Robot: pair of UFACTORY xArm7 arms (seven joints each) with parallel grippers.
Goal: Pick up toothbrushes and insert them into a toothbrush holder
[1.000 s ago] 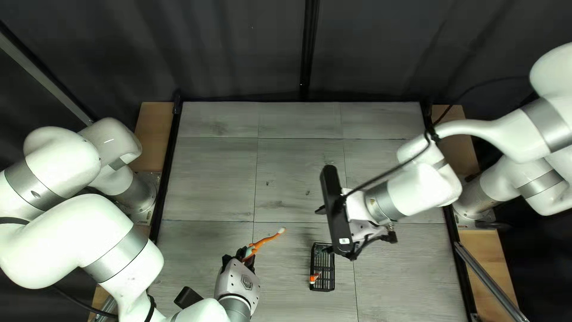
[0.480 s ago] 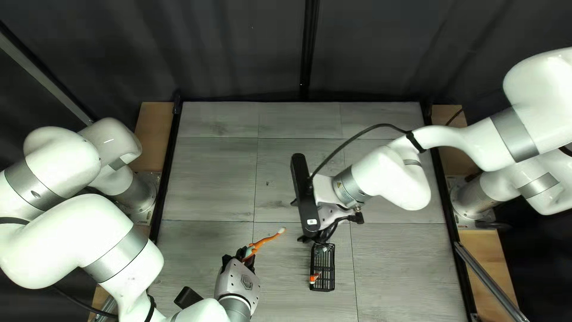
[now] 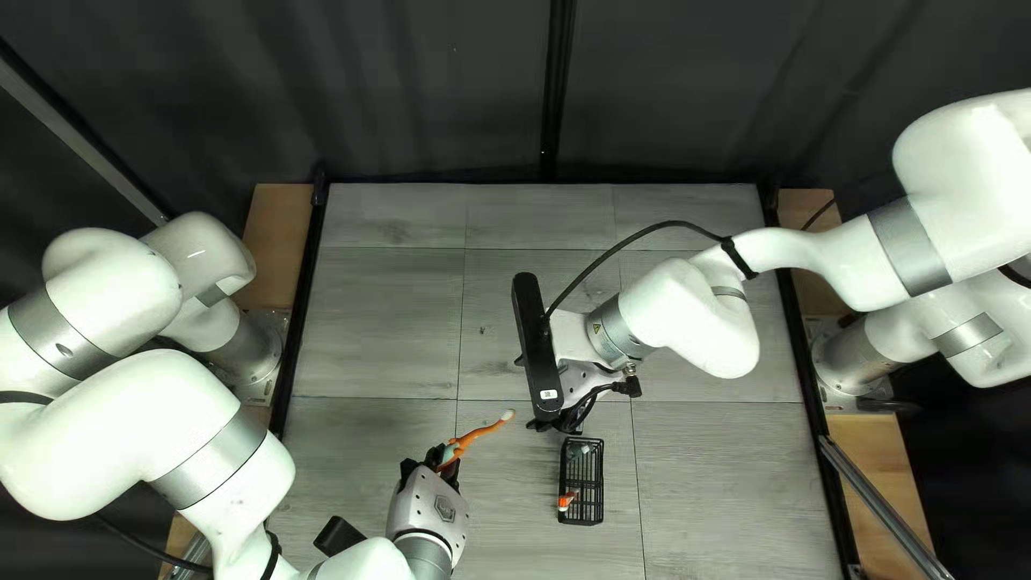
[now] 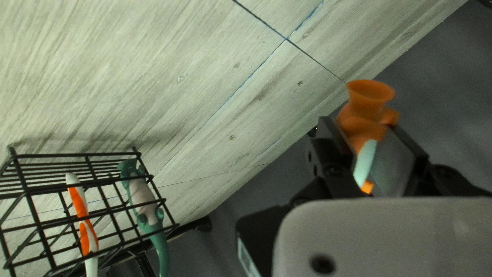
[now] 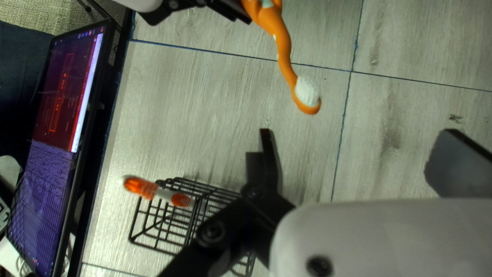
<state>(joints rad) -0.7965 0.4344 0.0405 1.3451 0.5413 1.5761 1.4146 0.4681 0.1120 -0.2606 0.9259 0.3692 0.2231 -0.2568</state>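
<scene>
The left gripper clamps the toothbrush, likely light and stiff; the right gripper, spread, should take its two-o'clock neck.

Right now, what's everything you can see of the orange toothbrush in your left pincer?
The toothbrush is slim, wavy and orange with pale green areas, and looks like smooth plastic. One end flares into an open, cup-like foot; the other carries short white bristles. Both fingers of my left pincer grip it near the foot, leaving the bristle end sticking out. In the top left view it slants up to the right, left of the black wire holder, not touching it.
</scene>
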